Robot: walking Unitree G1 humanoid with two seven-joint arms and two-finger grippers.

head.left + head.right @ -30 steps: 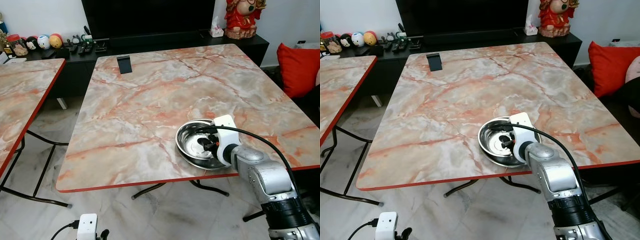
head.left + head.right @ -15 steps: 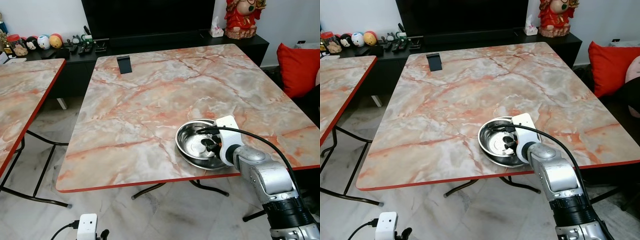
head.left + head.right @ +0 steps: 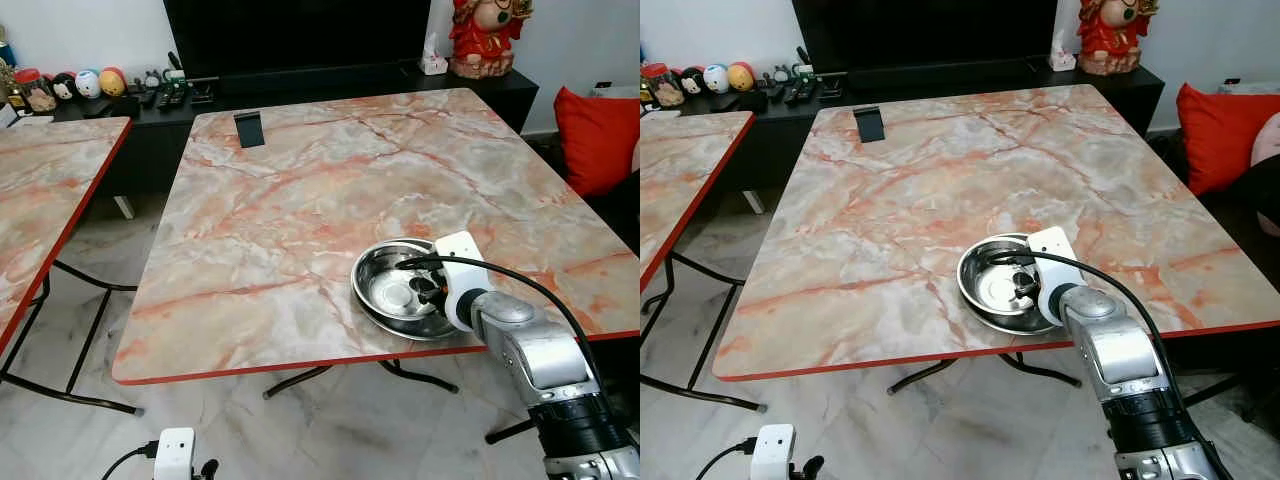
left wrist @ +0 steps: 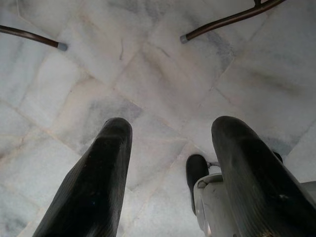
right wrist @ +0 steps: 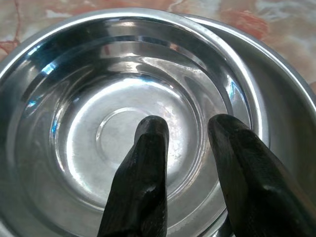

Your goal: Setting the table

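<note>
Setting has barely begun: two nested steel bowls (image 3: pixel 398 298) sit near the desk (image 3: pixel 300 200) edge, the right claw (image 5: pixel 190 153) slightly parted, empty inside them (left claw (image 4: pixel 170 163) hangs open over floor)

text: none legible | labels: none | brands: none | numbers: none | signs: none

The right arm reaches forward over the near edge of the table (image 3: pixel 300 200), its right gripper (image 5: pixel 187 136) pointing down with the two black fingers slightly parted. The left arm hangs below the table's near edge, the left gripper (image 4: pixel 170 143) spread wide.
</note>
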